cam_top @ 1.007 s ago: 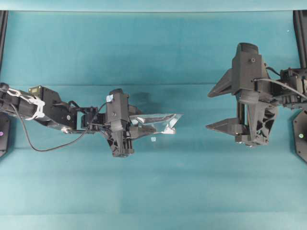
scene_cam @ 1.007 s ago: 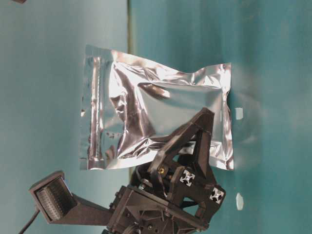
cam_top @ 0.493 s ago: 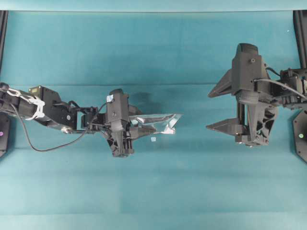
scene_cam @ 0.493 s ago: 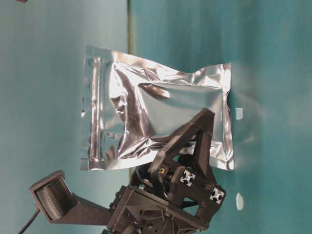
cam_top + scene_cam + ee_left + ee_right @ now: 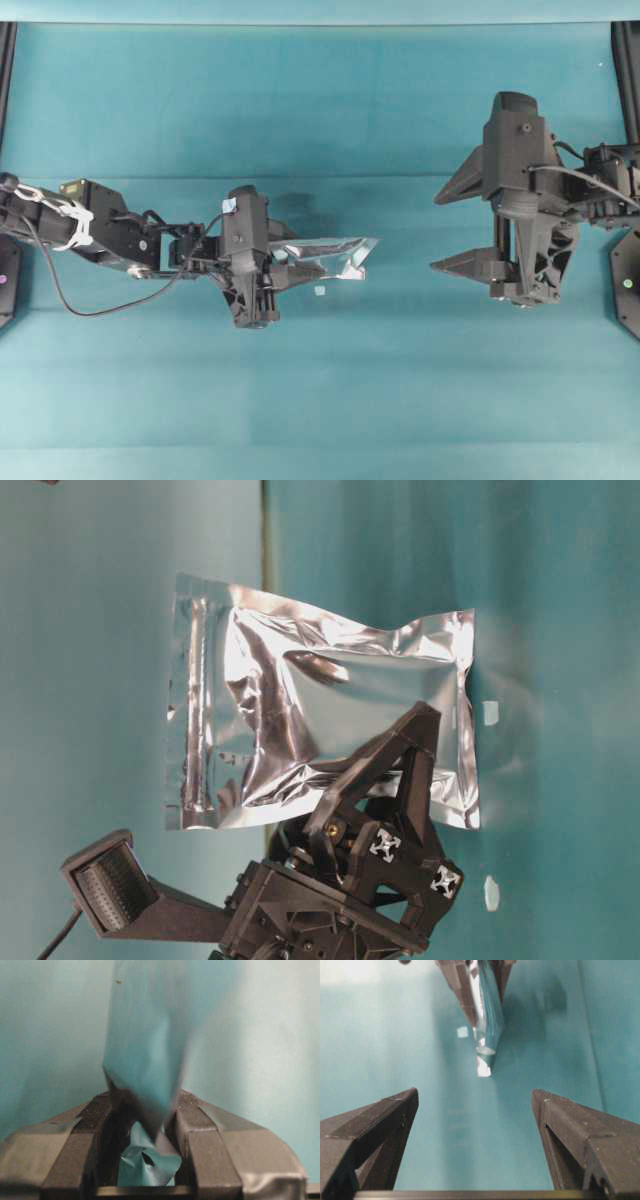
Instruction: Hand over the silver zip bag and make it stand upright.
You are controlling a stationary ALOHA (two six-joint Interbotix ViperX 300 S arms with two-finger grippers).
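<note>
The silver zip bag [image 5: 328, 255] is a shiny crinkled foil pouch held edge-up above the table, left of centre. My left gripper [image 5: 285, 262] is shut on its near end; the bag [image 5: 150, 1060] rises from between the two fingers. In the table-level view the bag [image 5: 320, 720] shows its full face, with the left gripper [image 5: 400, 770] clamped on its lower edge. My right gripper [image 5: 452, 228] stands open at the right, well apart from the bag, its jaws facing it. From the right wrist the bag [image 5: 487, 1015] appears edge-on ahead, beyond the wide gap between the fingers.
The teal table [image 5: 320, 400] spreads under both arms. A tiny white bit [image 5: 320, 291] lies on it just below the bag. Black frame posts [image 5: 625, 80] stand at the far left and right edges.
</note>
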